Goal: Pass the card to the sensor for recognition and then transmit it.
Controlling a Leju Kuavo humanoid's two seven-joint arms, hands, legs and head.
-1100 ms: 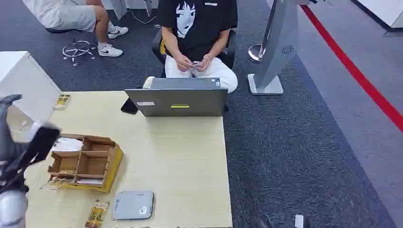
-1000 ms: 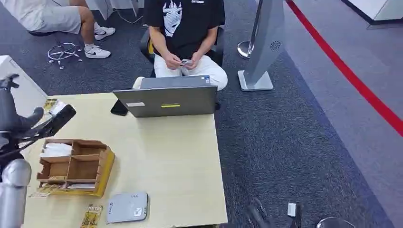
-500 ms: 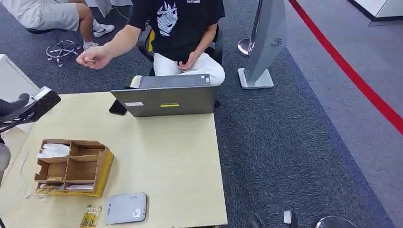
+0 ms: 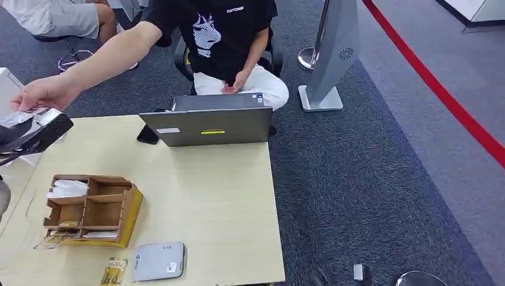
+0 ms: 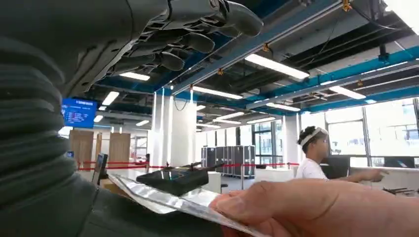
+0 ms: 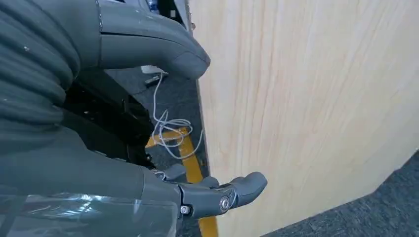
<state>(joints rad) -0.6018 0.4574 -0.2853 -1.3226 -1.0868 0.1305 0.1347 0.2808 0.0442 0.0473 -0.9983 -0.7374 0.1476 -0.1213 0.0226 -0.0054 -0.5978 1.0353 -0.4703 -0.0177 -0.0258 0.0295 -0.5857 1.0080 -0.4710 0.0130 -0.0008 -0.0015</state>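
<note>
From the head view, we see our left hand (image 4: 27, 136) at the table's (image 4: 208, 190) left edge, with a person's hand (image 4: 40, 95) reaching over to the card (image 4: 18, 117) there. A laptop (image 4: 208, 125), a cardboard organizer (image 4: 92, 208) and a grey sensor (image 4: 158, 261) sit on the table.

At the left wrist, the card (image 5: 163, 200) lies across our palm under loosely curled fingers (image 5: 188, 44), and the person's fingers (image 5: 316, 207) pinch it; whether we grip it, we cannot tell.

At the right wrist, our right hand (image 6: 163, 123) hangs beside the table (image 6: 306, 98), fingers apart, holding nothing.
</note>
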